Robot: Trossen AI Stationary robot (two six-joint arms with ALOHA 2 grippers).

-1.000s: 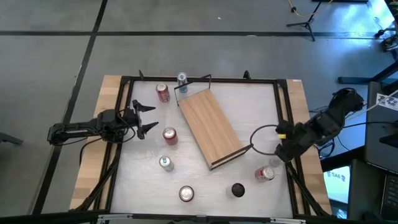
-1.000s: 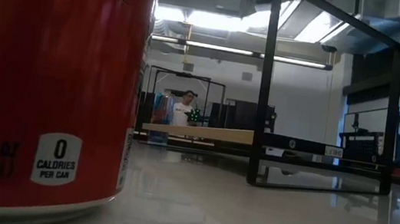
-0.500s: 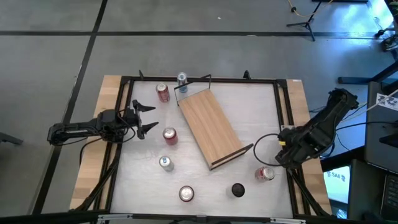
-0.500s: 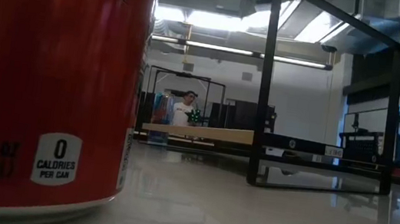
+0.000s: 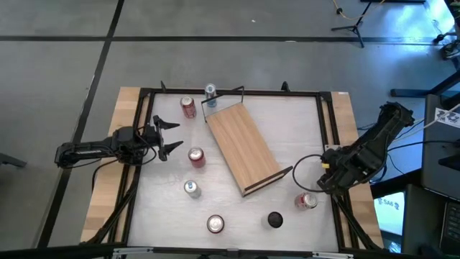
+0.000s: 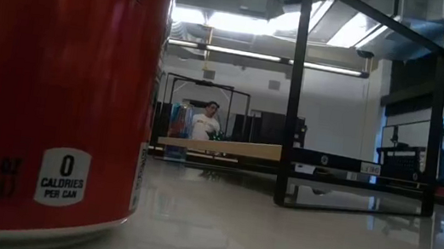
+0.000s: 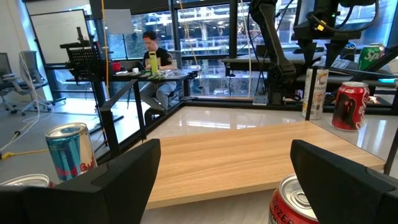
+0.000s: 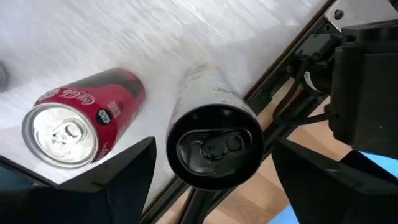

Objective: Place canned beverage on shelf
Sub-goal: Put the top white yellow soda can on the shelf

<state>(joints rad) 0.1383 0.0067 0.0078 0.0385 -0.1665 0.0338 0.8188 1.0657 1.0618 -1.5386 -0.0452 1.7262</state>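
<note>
The shelf (image 5: 244, 147), a light-wood board with black wire rails at its ends, lies slantwise mid-table. Several cans stand on the white tabletop. At the right edge my right gripper (image 5: 325, 181) points down, open, above a slim white can with a black top (image 8: 214, 146). Its fingers stand wide on either side of that can and touch nothing. A red can (image 8: 74, 124) stands beside the slim one and also shows from above (image 5: 307, 200). My left gripper (image 5: 169, 137) waits open and level at the table's left, facing the shelf (image 7: 249, 155).
Left of the shelf stand a red can (image 5: 196, 156), a silver one (image 5: 191, 188) and, at the far edge, a red (image 5: 188, 107) and a blue one (image 5: 210, 91). Near the front are a red-white can (image 5: 215, 224) and a black one (image 5: 274, 219). A black frame (image 5: 327, 137) borders the table.
My right gripper has sunk and shifted a little toward the table's near edge, rolling about its own axis, and now hangs still over the cans at the right. Its fingers have kept their gap.
</note>
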